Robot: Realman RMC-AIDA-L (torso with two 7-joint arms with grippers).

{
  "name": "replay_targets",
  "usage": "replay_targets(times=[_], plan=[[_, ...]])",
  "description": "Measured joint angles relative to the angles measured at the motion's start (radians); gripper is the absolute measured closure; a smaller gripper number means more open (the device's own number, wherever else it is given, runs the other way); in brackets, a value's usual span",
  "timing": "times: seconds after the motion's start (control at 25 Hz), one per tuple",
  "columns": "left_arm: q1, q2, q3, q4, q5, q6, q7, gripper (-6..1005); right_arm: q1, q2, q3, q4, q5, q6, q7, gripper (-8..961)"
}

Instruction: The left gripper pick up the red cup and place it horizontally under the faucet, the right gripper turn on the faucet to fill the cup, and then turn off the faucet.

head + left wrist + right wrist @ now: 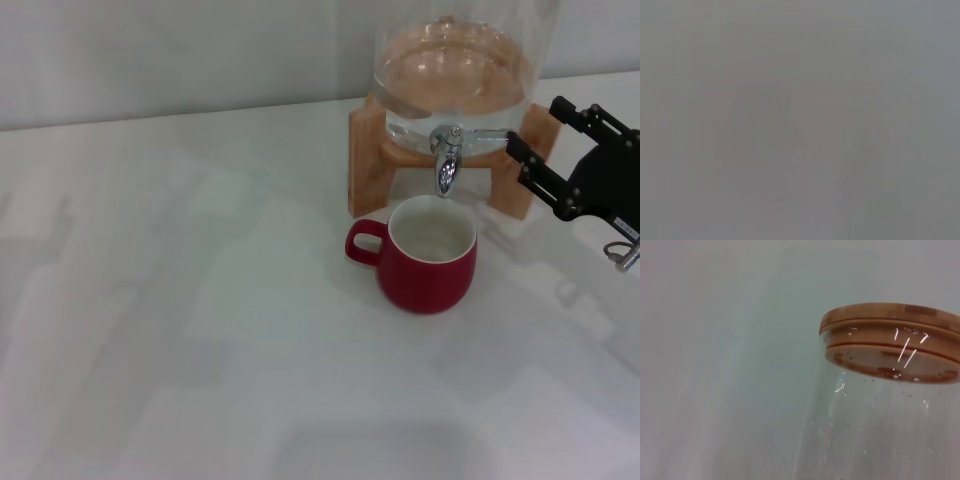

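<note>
The red cup (428, 254) stands upright on the white surface (180, 330), its white inside facing up and its mouth right below the spout of the faucet (447, 160), handle turned to the robot's left. So the placing part looks done; I can't make out water running, nor tell how full the cup is, so filling and shutting off seem still ahead. The right gripper (535, 140) is at the right edge of the head view, near the glass dispenser (460, 60) and its wooden stand (370, 160), level with the faucet and with a fingertip at its lever; its two slim fingers (530, 175) are spread with nothing between them. The left gripper isn't visible anywhere; its wrist view is only grey haze. The right wrist view shows the dispenser's wooden lid (890, 322) close up.
</note>
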Motion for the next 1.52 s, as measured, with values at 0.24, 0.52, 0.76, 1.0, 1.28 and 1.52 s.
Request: replay_targets(times=[0.24,0.52,0.76,1.0,1.28,1.52], plan=[[0.002,0.000,0.000,0.003,0.000,0.000,0.000,251,-0.037,0.002,0.006,0.002,0.000,0.037,0.000,336],[-0.001,-0.002,-0.006,0.016,-0.001,0.002,0.008,251,-0.085,-0.001,0.081,0.003,0.000,0.070,-0.009,336],[-0.008,0.000,-0.011,0.047,-0.012,-0.004,0.008,252,-0.096,-0.010,0.177,0.002,-0.001,0.084,-0.011,336],[-0.034,-0.001,-0.062,0.108,-0.017,-0.007,0.010,252,-0.073,0.002,0.331,0.001,-0.001,0.003,-0.013,336],[-0.160,0.003,-0.131,0.356,-0.162,-0.037,0.018,252,-0.028,0.020,0.453,0.001,0.001,-0.102,-0.034,336],[-0.168,0.003,-0.143,0.390,-0.191,-0.074,0.034,251,-0.002,0.021,0.458,0.001,0.046,-0.156,-0.056,336]])
